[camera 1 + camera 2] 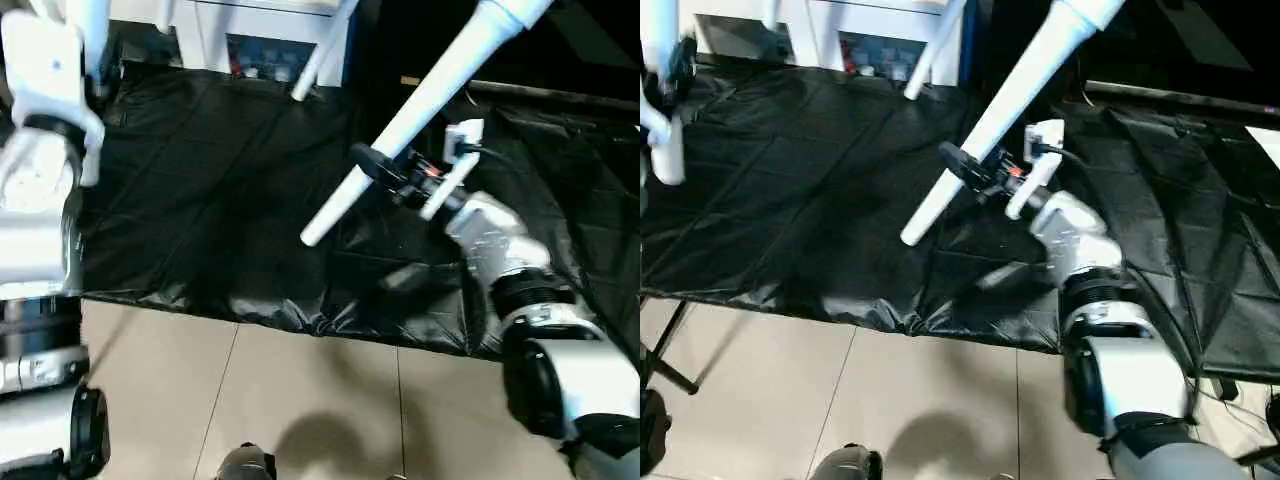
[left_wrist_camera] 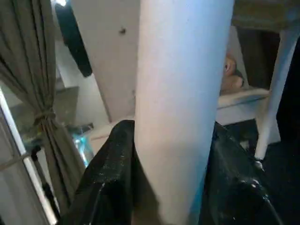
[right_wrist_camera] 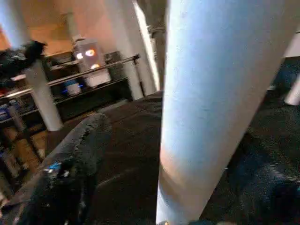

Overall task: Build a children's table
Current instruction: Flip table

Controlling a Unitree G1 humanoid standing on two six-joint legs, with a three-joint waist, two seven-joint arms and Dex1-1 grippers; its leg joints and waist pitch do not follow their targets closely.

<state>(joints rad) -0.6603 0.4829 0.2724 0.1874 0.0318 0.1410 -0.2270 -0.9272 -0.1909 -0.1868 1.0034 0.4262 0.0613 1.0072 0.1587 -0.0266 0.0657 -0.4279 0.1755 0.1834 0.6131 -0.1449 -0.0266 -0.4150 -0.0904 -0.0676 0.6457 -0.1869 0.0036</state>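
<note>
Black sheeting (image 1: 220, 200), creased and glossy, covers the big work table across the middle of the scene; its near edge hangs over pale floor tiles (image 1: 300, 400). White cabinet (image 1: 265, 40) stands at the far side, with small coloured items behind its lower glass.

White tube leg (image 1: 420, 110), long, slants over the sheeting from the far right down toward the centre, its free end hanging above the cloth, not touching it. Right arm, silver and white, reaches in from the near right. Right gripper (image 1: 385, 172) sits at the lower part of this leg, one black finger (image 1: 372, 162) lying across the tube. In the right wrist view the leg (image 3: 211, 103) runs between the fingers with a visible gap on one side, so the jaws stand fairly wide around it; cannot tell whether they actually clamp it.

Second white leg (image 1: 665, 130) stands roughly upright at the far left. In the left wrist view the left gripper (image 2: 171, 187) has its black fingers (image 2: 110, 178) pressed against both sides of this leg (image 2: 180, 93), half closed and gripping it.

Another thin white leg (image 1: 320, 55) slants near the cabinet at the far centre.
</note>
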